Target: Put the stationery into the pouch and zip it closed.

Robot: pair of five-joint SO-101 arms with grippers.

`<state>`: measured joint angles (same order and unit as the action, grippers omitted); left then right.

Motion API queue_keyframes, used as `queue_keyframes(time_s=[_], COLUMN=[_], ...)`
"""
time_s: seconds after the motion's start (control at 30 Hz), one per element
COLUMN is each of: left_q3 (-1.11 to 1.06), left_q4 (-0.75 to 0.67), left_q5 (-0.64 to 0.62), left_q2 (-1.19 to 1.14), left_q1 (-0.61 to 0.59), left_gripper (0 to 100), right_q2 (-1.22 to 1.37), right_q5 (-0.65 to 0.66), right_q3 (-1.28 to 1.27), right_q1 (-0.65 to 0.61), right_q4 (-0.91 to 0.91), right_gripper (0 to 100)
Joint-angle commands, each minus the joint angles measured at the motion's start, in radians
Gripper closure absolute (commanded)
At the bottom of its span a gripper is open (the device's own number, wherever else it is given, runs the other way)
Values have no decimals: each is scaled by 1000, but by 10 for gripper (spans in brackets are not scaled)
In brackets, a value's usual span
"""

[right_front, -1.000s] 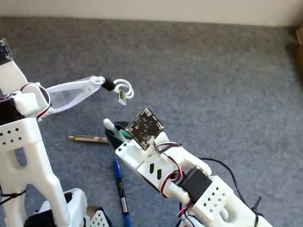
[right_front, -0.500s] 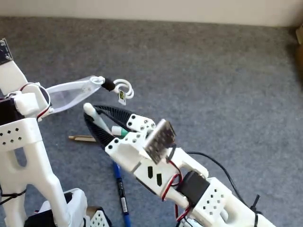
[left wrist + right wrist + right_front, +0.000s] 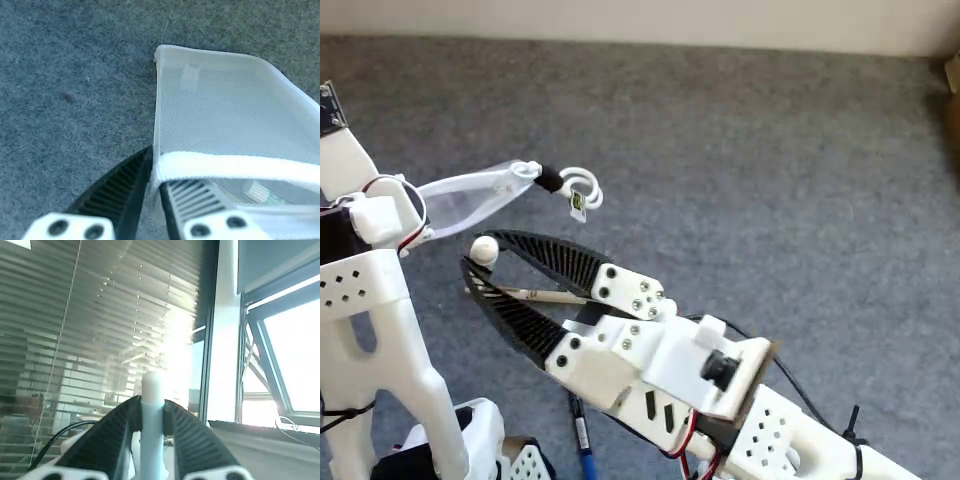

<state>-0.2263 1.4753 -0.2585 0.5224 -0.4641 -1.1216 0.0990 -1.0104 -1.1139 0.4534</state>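
The pouch (image 3: 470,195) is pinched by the left tool (image 3: 156,172), and a white marker (image 3: 151,387) is clamped in the right tool (image 3: 151,404). At the pouch's five o'clock, a brown pen (image 3: 535,295) and a blue pen (image 3: 582,440) are not yet packed, and zipping is undone.

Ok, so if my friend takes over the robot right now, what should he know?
Left fingers: shut on the pouch, gripping its rim.
Right fingers: shut on a white pen, whose tip is near the pouch but not in it.
On the carpet: a tan pen and a blue pen, the blue one partly under the right arm.
Done: one pen picked up.
Left: put all three pens in, then zip the pouch.
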Motion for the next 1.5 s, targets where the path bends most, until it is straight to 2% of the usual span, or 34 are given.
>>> queue_keyframes(time_s=[0.0, 0.27, 0.4, 0.6, 0.93, 1.23, 1.47], left_q3=[7, 7, 5, 5, 4, 4, 4], left_q4=[-12, -12, -12, -12, -12, -12, -12], left_q5=[-12, -12, -12, -12, -12, -12, -11], left_q2=[36, 36, 36, 36, 36, 36, 36], left_q1=[13, 13, 13, 13, 13, 13, 7], left_gripper=[995, 995, 995, 995, 995, 995, 995], right_q2=[-19, 96, 228, 417, 657, 759, 816], right_q5=[0, 0, -2, -2, 0, 5, 224], right_q3=[22, 107, 171, 211, 219, 251, 248], right_q1=[-12, -5, 73, 174, 180, 182, 191], right_q4=[42, 70, 73, 283, 481, 496, 493], right_gripper=[995, 995, 995, 995, 995, 995, 995])
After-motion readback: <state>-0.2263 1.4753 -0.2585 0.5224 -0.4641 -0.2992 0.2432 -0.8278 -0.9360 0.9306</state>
